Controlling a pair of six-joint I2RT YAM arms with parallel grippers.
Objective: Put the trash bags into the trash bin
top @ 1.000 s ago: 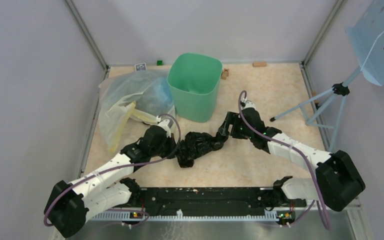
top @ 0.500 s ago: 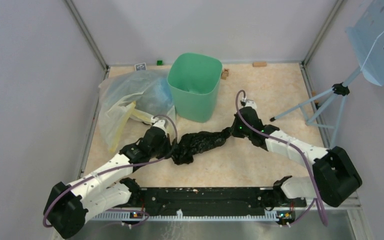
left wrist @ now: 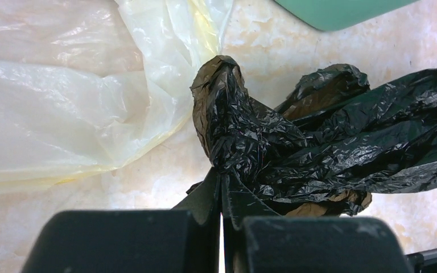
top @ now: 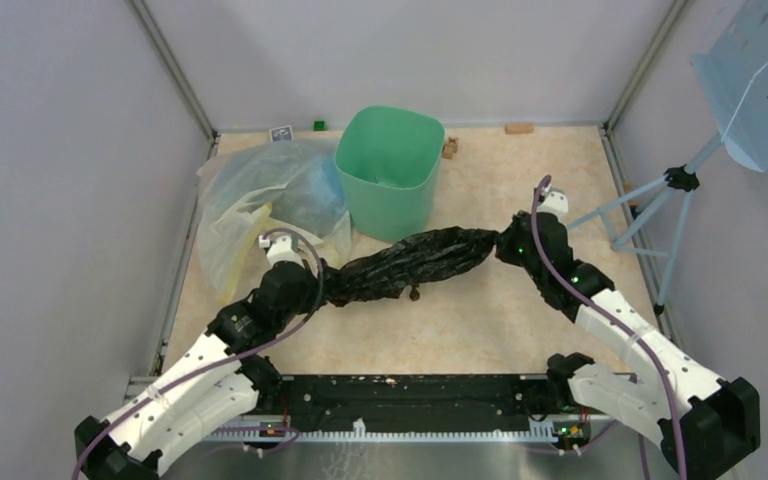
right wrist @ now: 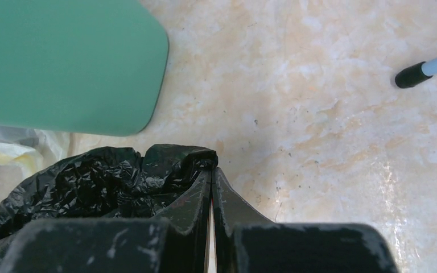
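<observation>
A crinkly black trash bag (top: 410, 262) hangs stretched between my two grippers, just in front of the mint-green trash bin (top: 390, 172). My left gripper (top: 317, 279) is shut on the bag's left end (left wrist: 227, 122), which bunches up past the tips. My right gripper (top: 505, 243) is shut on the bag's right end (right wrist: 119, 179), pinching a thin edge at the fingertips. The bin's side (right wrist: 62, 62) shows at the upper left of the right wrist view, and its edge (left wrist: 341, 10) at the top of the left wrist view.
A large clear bag (top: 260, 200) with blue and yellow contents lies left of the bin, close to my left arm; its pale film (left wrist: 62, 96) fills the left wrist view's left side. A tripod leg (top: 600, 215) reaches in from the right. Small blocks (top: 519, 127) sit by the back wall.
The right gripper has shut on the bag's right end and moved right and back. The left gripper drew left. The bag went from a crumpled heap to a taut, lifted strip.
</observation>
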